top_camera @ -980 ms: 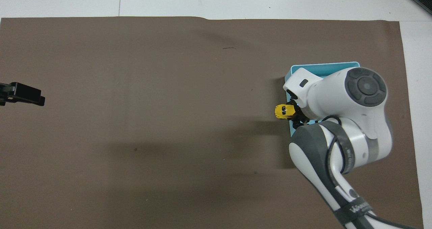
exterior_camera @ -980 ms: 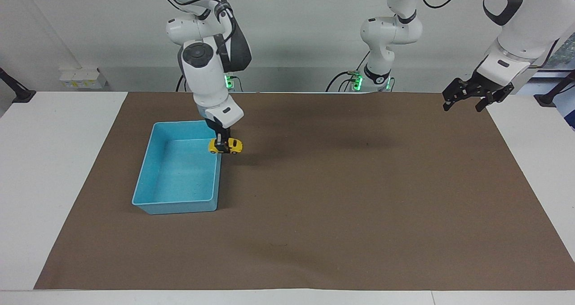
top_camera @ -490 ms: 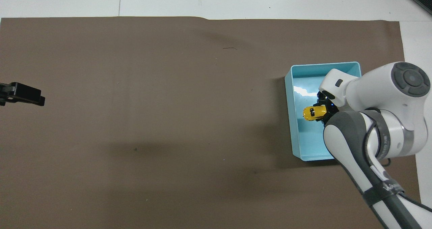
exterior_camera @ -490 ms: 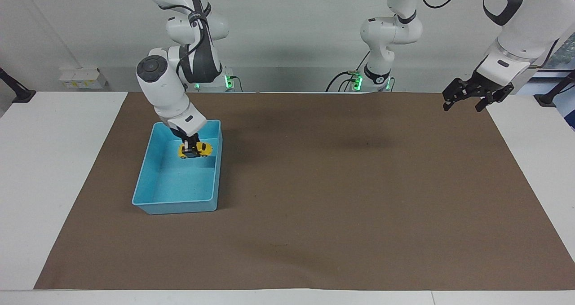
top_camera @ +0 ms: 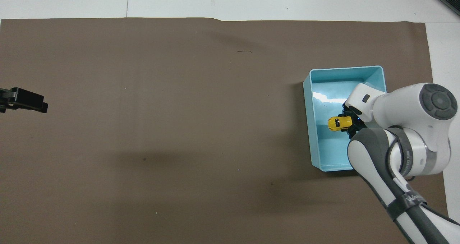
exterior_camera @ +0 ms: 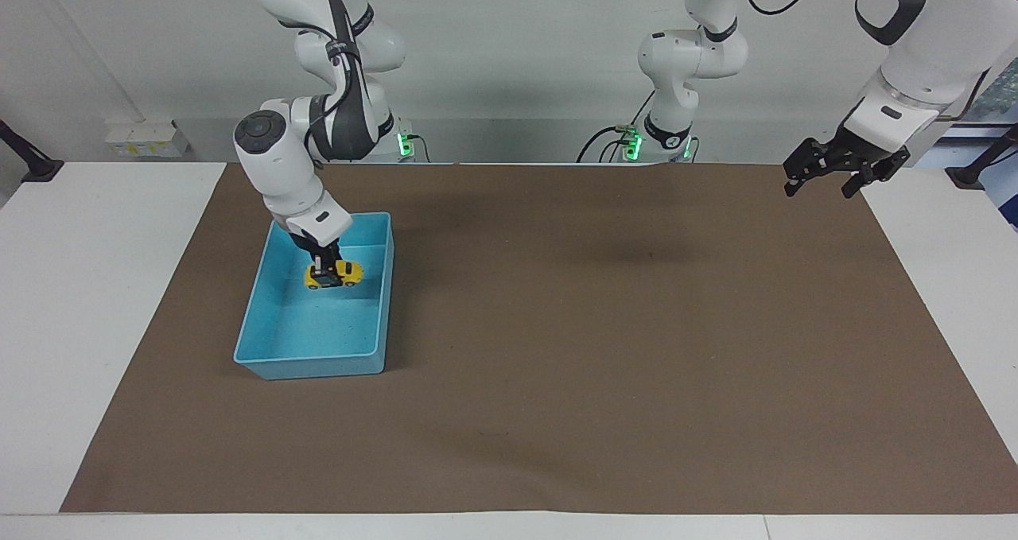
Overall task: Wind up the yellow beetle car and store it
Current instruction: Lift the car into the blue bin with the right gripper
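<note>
The yellow beetle car (exterior_camera: 337, 273) is held in my right gripper (exterior_camera: 321, 274), which is shut on it. The car hangs low inside the blue tray (exterior_camera: 312, 363), over the half of the floor nearer to the robots. I cannot tell whether its wheels touch the floor. In the overhead view the car (top_camera: 339, 123) pokes out from under the right gripper (top_camera: 351, 126) within the tray (top_camera: 345, 68). My left gripper (exterior_camera: 823, 182) waits open and empty, raised over the mat's edge at the left arm's end; it also shows in the overhead view (top_camera: 23, 100).
A brown mat (exterior_camera: 604, 349) covers most of the white table (exterior_camera: 87, 301). The tray stands on the mat toward the right arm's end. A grey box (exterior_camera: 147, 138) sits by the wall off the table.
My right gripper carried the car from over the tray's rim into the tray and lowered it toward the floor. The left arm has not moved.
</note>
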